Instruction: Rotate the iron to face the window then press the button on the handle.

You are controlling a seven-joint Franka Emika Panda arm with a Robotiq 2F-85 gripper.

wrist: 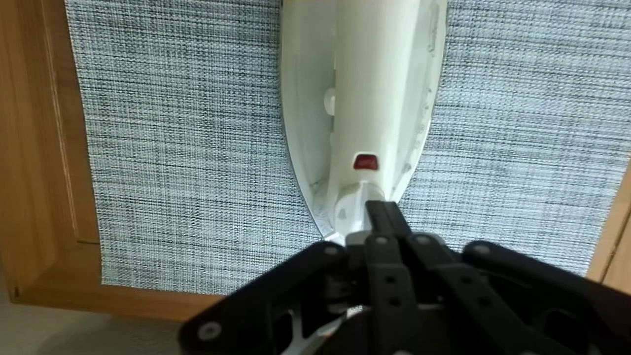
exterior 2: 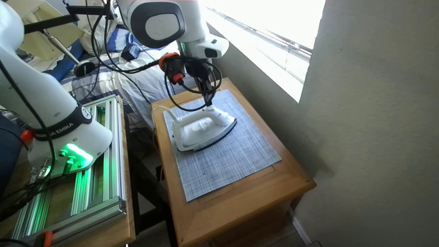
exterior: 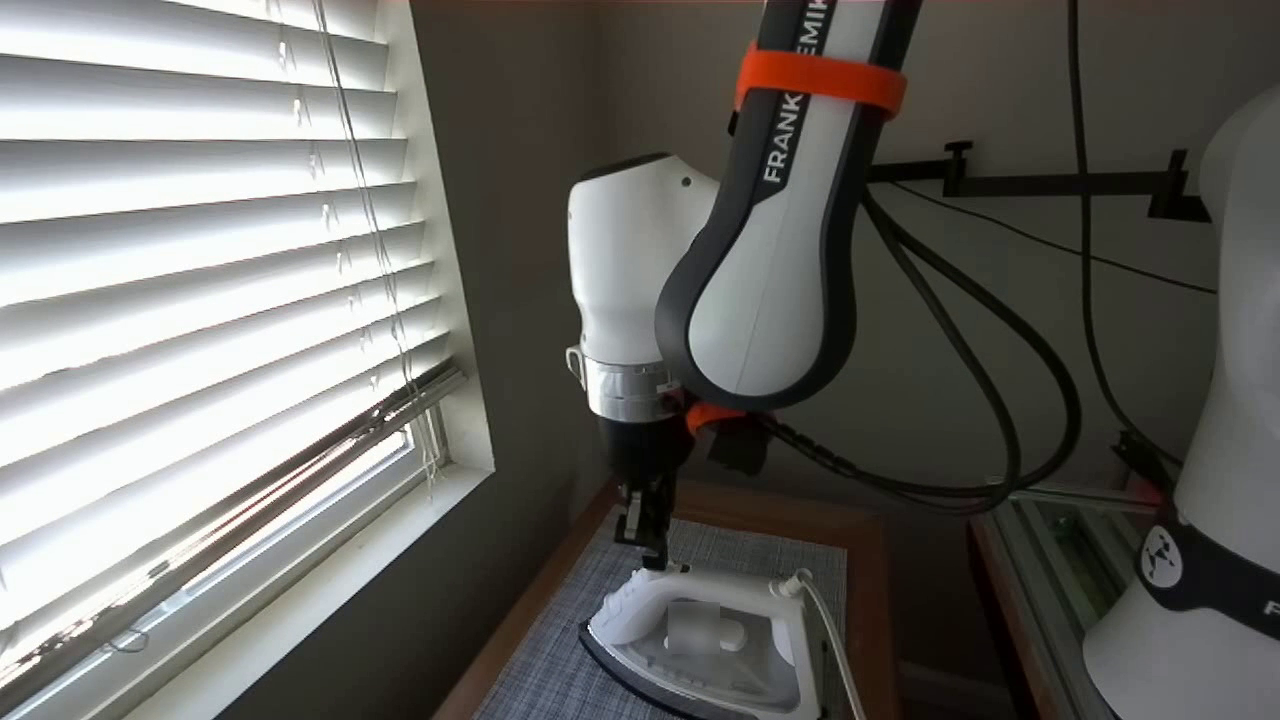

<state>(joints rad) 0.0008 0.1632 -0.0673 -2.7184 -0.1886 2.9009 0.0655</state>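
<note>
The white iron [exterior: 765, 690] sits on its soleplate on a grey woven mat. It also shows in an exterior view [exterior 2: 202, 135] and the wrist view [wrist: 305, 98]. Its pointed tip faces the wall with the bright blinds of the window [exterior: 200, 240], also seen in an exterior view [exterior 2: 271, 24]. The arched handle [wrist: 377, 84] has a red button-like patch [wrist: 366, 161] near its front. My gripper [exterior: 655, 562] points down with fingers together, empty, at the handle's front end; it shows in both other views [exterior 2: 208, 102] [wrist: 388, 203]. Whether the fingertips touch the iron is unclear.
The grey mat [exterior 2: 233, 168] lies on a small wooden table [exterior 2: 240, 202] against the wall. The iron's cord [exterior: 832, 640] trails from its rear. Black cable loops [exterior 2: 192, 108] hang by the wrist. The robot's base stands on a metal frame [exterior 2: 116, 164] beside the table.
</note>
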